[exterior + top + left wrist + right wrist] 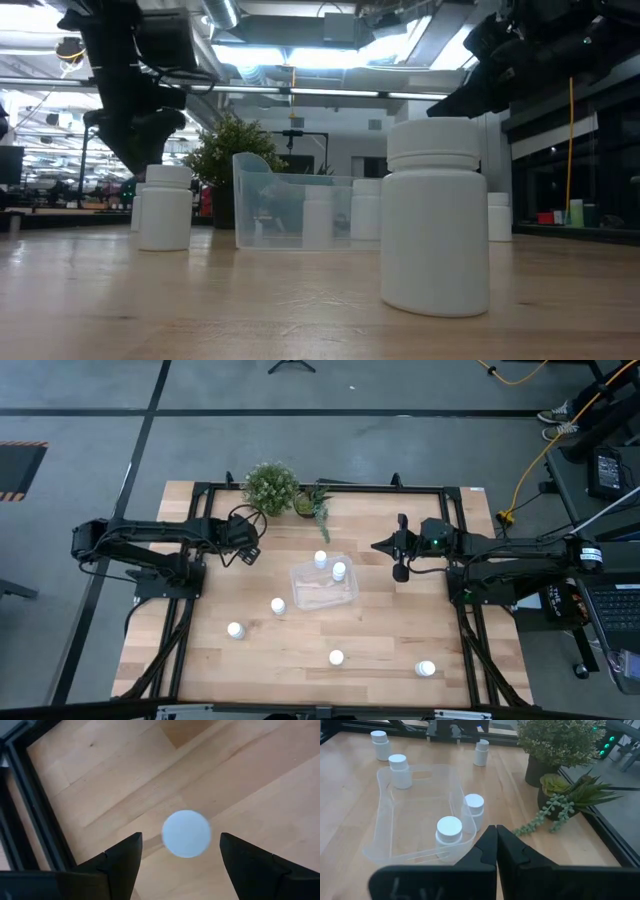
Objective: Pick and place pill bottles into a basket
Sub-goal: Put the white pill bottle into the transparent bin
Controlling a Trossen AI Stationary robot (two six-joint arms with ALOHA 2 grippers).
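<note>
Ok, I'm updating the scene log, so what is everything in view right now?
pill bottles: seven visible, white with white caps; one inside the tray, one apparently just outside its plant-side wall, four loose on the near half of the table, one under the left end effector.
tray: one, clear plastic, mid-table.
plants: two, green, potted, at the table's far edge.
table: one, light wood, with a black frame.
left end effector: one, dark, open, above a bottle on the left side of the table.
right end effector: one, dark, shut, empty, above the table to the right of the tray.
</note>
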